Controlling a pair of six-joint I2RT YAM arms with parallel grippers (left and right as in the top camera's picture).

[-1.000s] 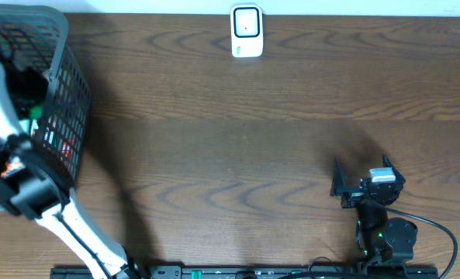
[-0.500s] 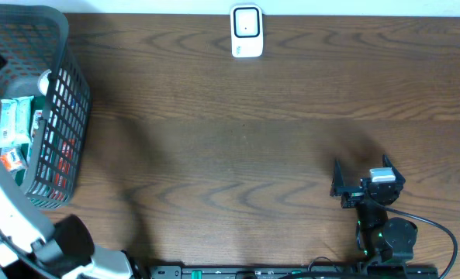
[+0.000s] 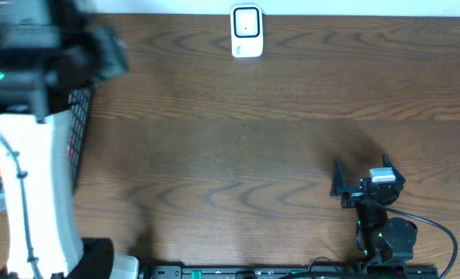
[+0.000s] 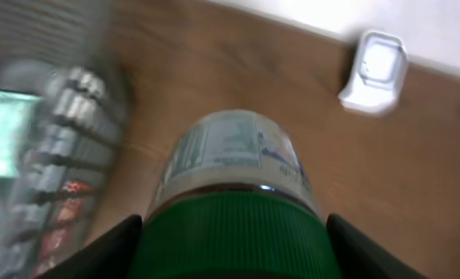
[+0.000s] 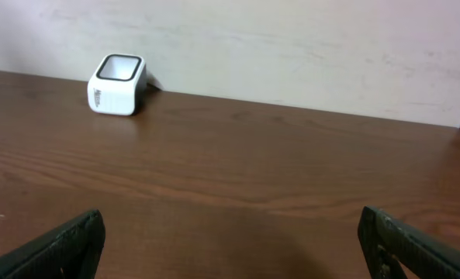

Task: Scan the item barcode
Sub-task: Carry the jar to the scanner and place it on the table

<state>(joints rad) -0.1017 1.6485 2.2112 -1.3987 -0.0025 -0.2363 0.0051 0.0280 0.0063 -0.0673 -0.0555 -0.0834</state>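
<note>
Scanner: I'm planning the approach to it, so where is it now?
In the overhead view the scanner stands at the table's far edge, centre, well right of the basket.

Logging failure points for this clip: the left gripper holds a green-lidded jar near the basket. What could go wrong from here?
1. The left gripper grips the jar around its green lid, and the blurred views suggest speed; the jar might slip or swing.
2. No barcode shows on the visible label, so the jar may reach the scanner facing the wrong way.
3. The basket sits close beside the jar and could be bumped.
</note>
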